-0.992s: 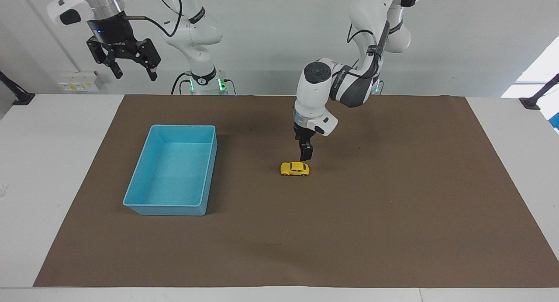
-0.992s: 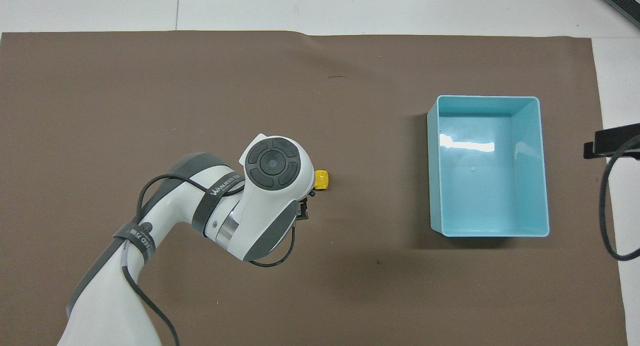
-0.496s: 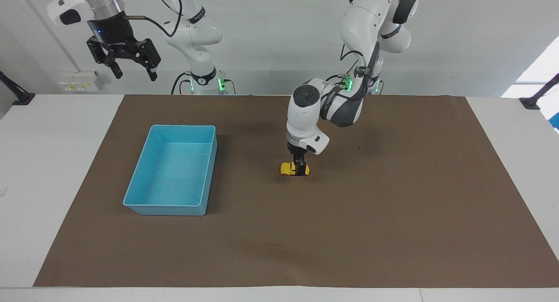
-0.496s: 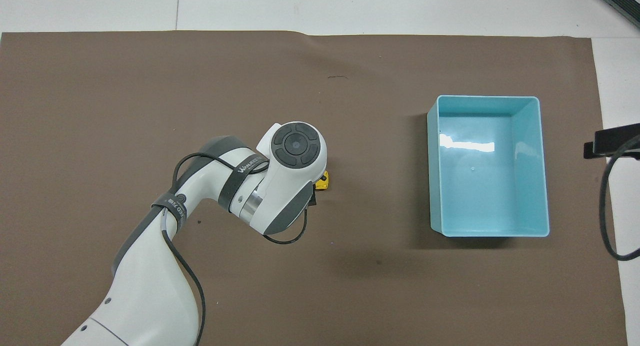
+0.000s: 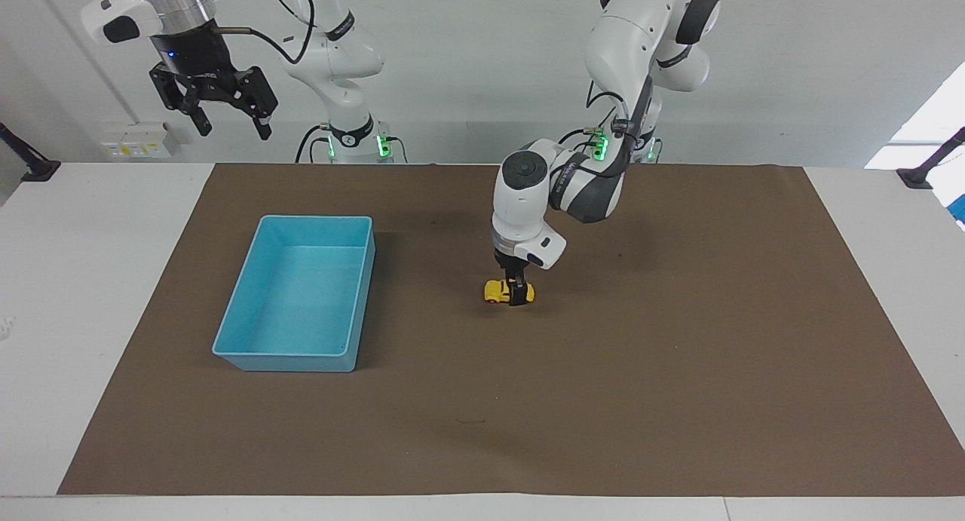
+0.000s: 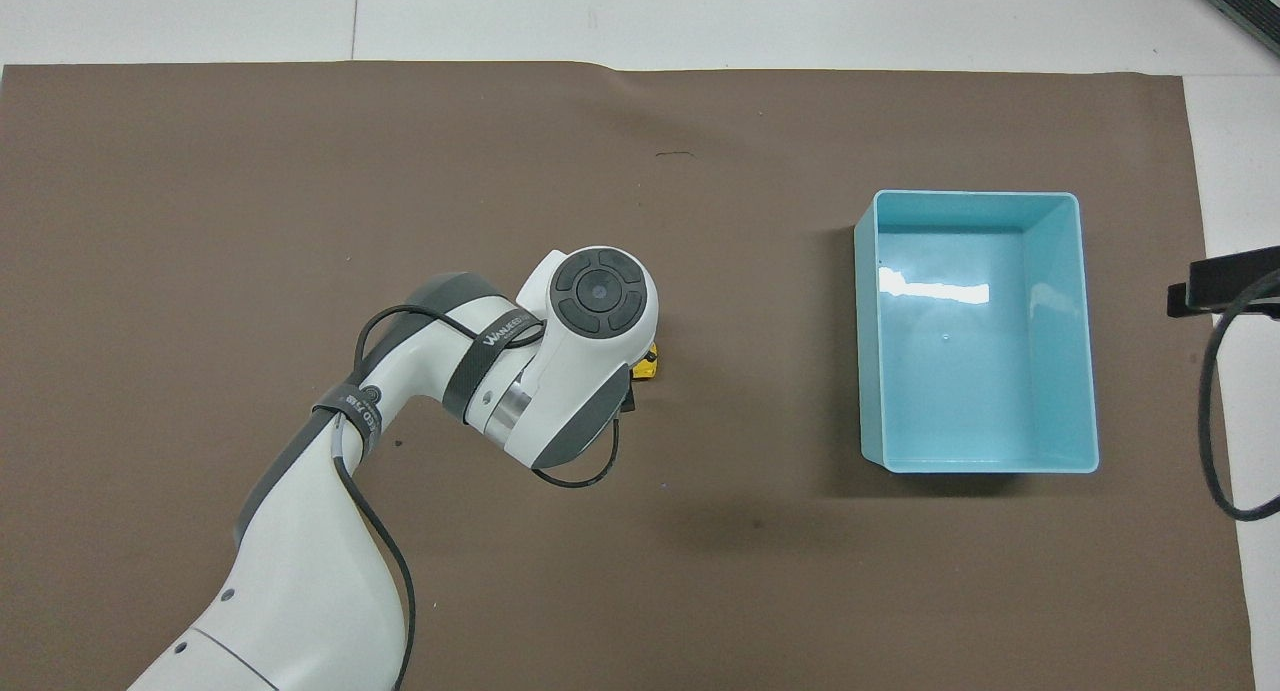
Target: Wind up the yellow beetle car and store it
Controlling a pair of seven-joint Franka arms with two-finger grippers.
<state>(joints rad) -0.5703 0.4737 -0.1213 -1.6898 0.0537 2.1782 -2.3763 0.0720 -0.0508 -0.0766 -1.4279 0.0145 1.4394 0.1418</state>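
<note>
The yellow beetle car (image 5: pixel 496 289) stands on the brown mat (image 5: pixel 678 370) near the table's middle. My left gripper (image 5: pixel 517 296) is down at the car's end toward the left arm's base, at the car's own height, and covers that part of it. In the overhead view only a yellow corner of the car (image 6: pixel 650 363) shows beside the left wrist, which hides the gripper. My right gripper (image 5: pixel 232 129) hangs open and empty high over the right arm's end of the table and waits.
An empty light blue bin (image 5: pixel 301 359) stands on the mat toward the right arm's end, about one bin width from the car; it also shows in the overhead view (image 6: pixel 1088 341). White table borders the mat.
The left gripper came down from just above the car to around its end over the last second. The arm has shifted slightly since. The car and the right arm have not moved.
</note>
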